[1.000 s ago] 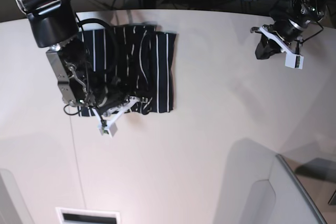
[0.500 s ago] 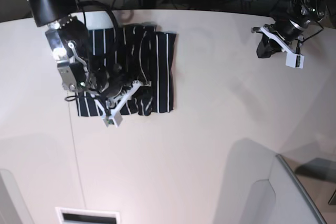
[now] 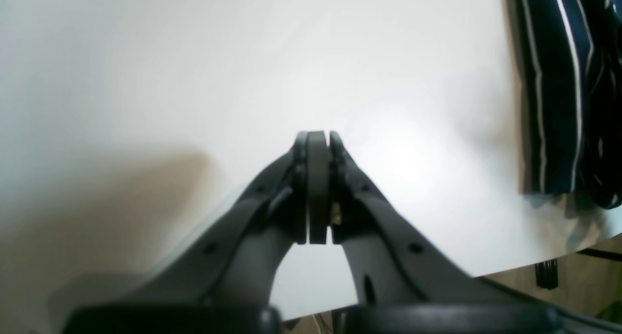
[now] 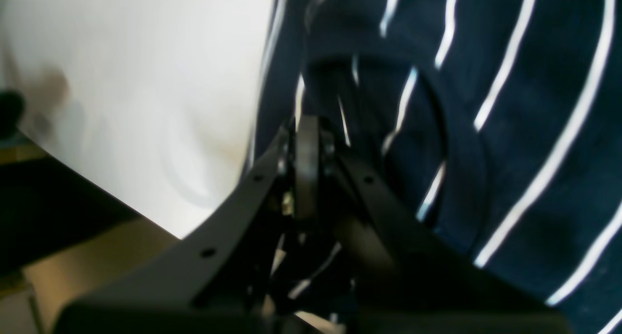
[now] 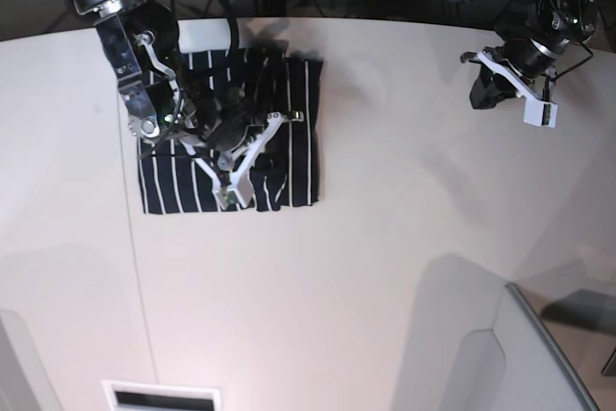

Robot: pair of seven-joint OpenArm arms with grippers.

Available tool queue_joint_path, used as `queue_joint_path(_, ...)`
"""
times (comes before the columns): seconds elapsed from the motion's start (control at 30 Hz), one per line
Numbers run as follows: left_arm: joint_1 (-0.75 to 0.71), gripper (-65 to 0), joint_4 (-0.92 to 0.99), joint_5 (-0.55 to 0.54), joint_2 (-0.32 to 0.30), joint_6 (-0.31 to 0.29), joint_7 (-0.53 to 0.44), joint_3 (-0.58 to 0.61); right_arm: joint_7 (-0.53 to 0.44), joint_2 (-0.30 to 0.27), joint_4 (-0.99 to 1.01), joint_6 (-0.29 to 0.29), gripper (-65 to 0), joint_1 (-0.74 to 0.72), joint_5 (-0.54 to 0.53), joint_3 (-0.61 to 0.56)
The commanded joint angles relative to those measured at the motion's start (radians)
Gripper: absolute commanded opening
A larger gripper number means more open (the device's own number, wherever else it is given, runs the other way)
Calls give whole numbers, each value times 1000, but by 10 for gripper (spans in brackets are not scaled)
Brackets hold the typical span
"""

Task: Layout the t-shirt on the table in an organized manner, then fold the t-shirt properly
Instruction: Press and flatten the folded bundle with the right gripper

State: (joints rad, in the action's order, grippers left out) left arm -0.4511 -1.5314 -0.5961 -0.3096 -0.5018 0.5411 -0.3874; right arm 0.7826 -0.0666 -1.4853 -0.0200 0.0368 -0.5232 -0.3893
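The t-shirt (image 5: 245,132) lies bunched into a rough rectangle on the table (image 5: 385,238), close to the far edge and toward the left side of the base view — dark cloth with thin white stripes, its near hem fairly straight, its middle rumpled under the arm. In the right wrist view the stripes run slantwise across most of the picture, and a curved band of cloth, perhaps the neckline, arcs just beyond the fingertips.

The right gripper (image 5: 239,163) is low over the middle of the garment, reaching in from the far left corner. Its jaws are pressed together; the right wrist view shows the two pads meeting flat at the tip (image 4: 307,166), with striped cloth right behind them. Whether a fold of fabric is pinched between them cannot be told — the picture is blurred there.

The left gripper (image 3: 313,188) hangs above bare tabletop near the far right corner, well apart from the shirt. Its jaws are together with nothing between them, and from its own camera the shirt's edge shows only at the right border of the view
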Motion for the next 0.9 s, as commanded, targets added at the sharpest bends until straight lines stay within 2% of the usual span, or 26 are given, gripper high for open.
queue_joint_path(0.0,2,-650,-14,-12,-13,-7,-19,-8,-27,9,21,-7,-647,-30,-16,-26)
queue_joint_path(0.13,2,-650,-14,-12,-12,-7,-19,-8,-122,26,206,-1,-647,-96,-16,-112)
queue_joint_path(0.2,2,-650,-14,-12,-12,-7,-19,-8,-134,29,279,-1,-647,-127,-22,-130)
queue_joint_path(0.27,-2,-650,-14,-12,-15,-7,-19,-8,-127,27,232,-1,-647,-119,-24,-133)
queue_joint_path(0.37,-7,-650,-14,-12,-15,-7,-19,-12,-59,21,44,5,-647,-62,-18,-127)
queue_joint_path(0.47,-7,-650,-14,-12,-15,-7,-19,-9,-33,27,-50,65,-647,-53,-16,-135)
queue_joint_path(0.57,-8,-650,-14,-12,-13,-7,-19,-8,-64,43,74,82,-647,-124,-16,-135)
queue_joint_path(0.73,-8,-650,-17,-12,-10,-7,-19,9,-183,52,374,82,-647,-231,-19,-136)
queue_joint_path(0.8,-8,-650,-21,-12,-18,-7,-19,49,-171,50,357,82,-647,-232,-22,-139)
queue_joint_path(0.87,-8,-650,-27,-12,-18,-7,-19,69,-133,35,242,82,-648,-193,-24,-139)
